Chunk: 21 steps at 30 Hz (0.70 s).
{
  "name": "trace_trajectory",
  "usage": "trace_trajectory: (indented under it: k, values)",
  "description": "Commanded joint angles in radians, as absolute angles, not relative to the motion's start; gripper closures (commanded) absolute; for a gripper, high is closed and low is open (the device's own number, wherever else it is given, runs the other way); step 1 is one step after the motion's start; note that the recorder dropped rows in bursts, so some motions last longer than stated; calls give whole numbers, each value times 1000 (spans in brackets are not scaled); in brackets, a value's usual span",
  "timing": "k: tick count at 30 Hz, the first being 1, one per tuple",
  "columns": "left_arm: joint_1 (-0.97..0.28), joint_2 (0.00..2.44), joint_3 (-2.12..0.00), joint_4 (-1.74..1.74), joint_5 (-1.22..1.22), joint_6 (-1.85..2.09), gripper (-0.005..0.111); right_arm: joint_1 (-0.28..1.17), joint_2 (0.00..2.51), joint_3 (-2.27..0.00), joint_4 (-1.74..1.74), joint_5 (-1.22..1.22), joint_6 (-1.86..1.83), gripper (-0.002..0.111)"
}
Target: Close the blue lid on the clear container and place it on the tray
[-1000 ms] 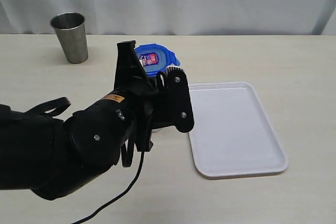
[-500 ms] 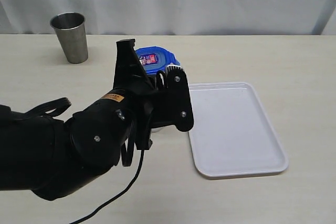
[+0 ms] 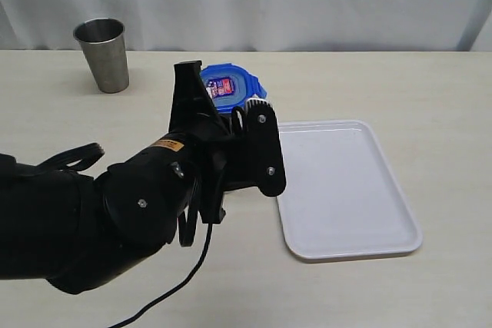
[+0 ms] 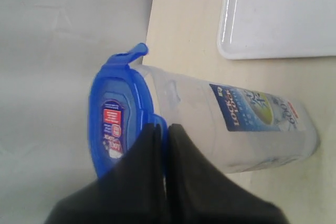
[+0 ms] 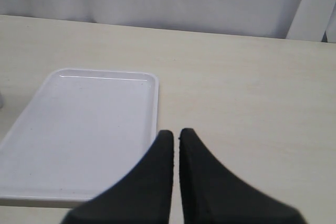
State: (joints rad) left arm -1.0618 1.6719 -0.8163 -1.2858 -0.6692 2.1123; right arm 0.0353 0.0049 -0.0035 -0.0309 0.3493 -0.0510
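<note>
Exterior overlooks table (image 3: 430,82) frontally; wrist views close, share tray (image 5: 79,129)

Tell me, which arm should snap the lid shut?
Left: the left end effector sits at the small blue plastic lid on the tall clear canister; the right end effector hangs near the white plastic tray.

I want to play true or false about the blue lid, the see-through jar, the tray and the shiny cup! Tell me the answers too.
1. The blue lid sits on the clear container. True.
2. The clear container is on the tray. False: it stands on the table, beside the tray.
3. The steel cup lies on its side. False: it stands upright.
4. The left pincer is shut. True.
</note>
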Motion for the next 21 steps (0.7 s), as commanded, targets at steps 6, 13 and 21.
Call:
trace_trajectory:
  k: [6,13,21]
  values:
    - [-1070,1667,-809,-1294,-697,2141,107,38,0,0,-30,345,-54,104]
    - [-1072,1667,-809,-1294,-692,2141,107,38,0,0,-30,345,-54,104]
    - [-1095,1667,-809,-1291,-695,2139,107,38,0,0,-30,345,-54,104]
